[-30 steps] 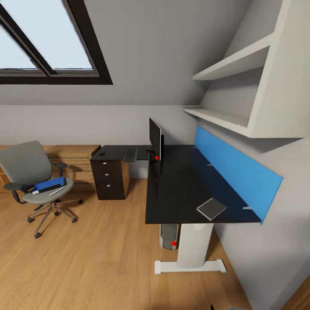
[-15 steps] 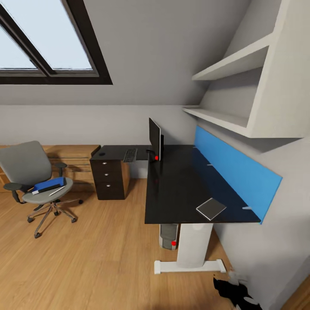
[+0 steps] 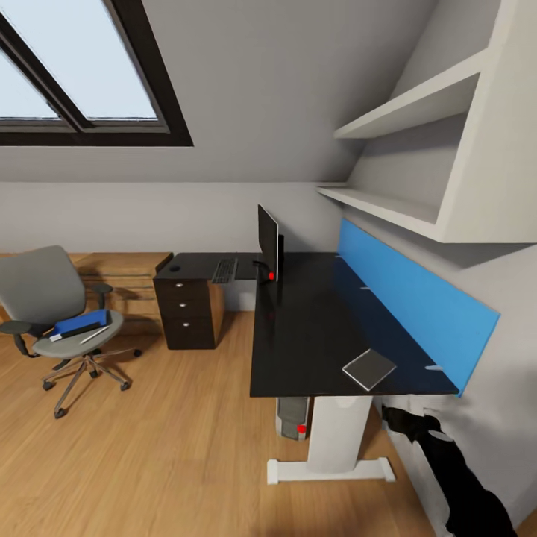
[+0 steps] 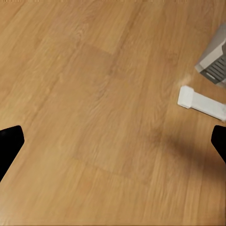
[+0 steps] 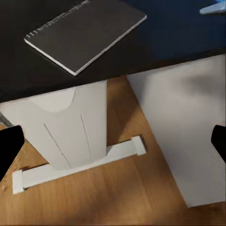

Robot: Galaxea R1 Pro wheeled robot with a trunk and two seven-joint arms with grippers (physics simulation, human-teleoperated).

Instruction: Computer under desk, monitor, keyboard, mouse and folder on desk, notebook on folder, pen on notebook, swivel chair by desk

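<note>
Wooden flooring (image 3: 164,447) spans the room beneath a skylight (image 3: 74,67). Far left stands the chair (image 3: 52,298), with the folder (image 3: 78,324) and pen (image 3: 95,335) on its seat. Further right, the desk (image 3: 313,328) carries the keyboard (image 3: 224,269), the monitor (image 3: 268,240) and, near its right front edge, the notebook (image 3: 368,368). The computer (image 3: 292,416) sits underneath. The left gripper (image 4: 113,141) has its fingers spread over bare floor. The right gripper (image 5: 113,141), fingers spread and empty, points at the desk leg (image 5: 70,127) below the notebook.
</note>
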